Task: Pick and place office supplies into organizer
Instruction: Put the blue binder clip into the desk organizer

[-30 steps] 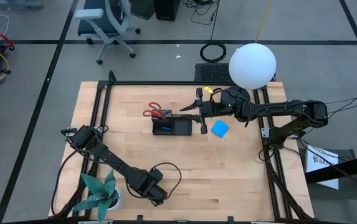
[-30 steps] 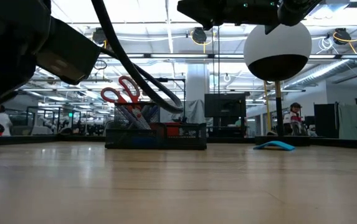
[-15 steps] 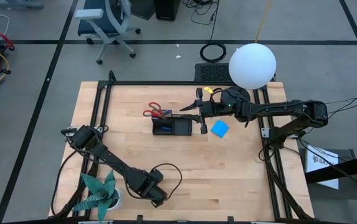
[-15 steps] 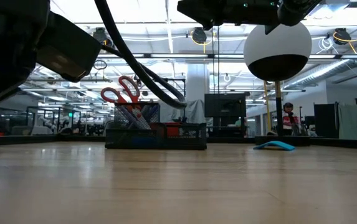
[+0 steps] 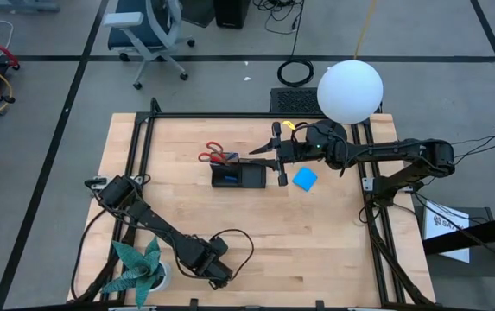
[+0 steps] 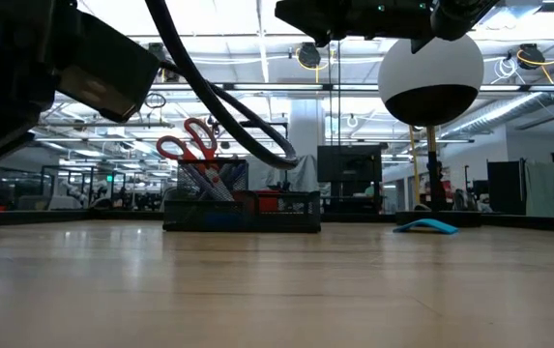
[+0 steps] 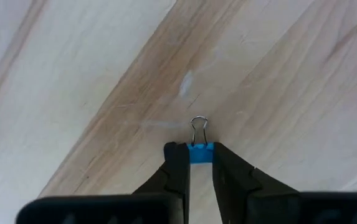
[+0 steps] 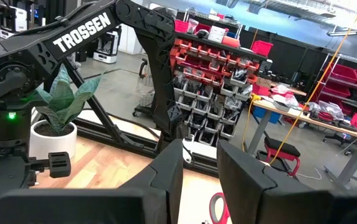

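Down at the table's (image 5: 316, 242) seven o'clock, my left gripper (image 7: 200, 155) pinches a blue binder clip (image 7: 199, 151); my right gripper (image 8: 200, 165) hovers, fingers parted, holding nothing.

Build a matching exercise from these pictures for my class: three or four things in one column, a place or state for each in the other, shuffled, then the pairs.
Things
1. blue binder clip
2. red-handled scissors
3. blue notepad
4. right tool

Places or states
A. flat on the table, right of the organizer
B. raised above the organizer's right end
C. pinched in the left tool
D. standing in the organizer

Pairs: 1-C, 2-D, 3-A, 4-B
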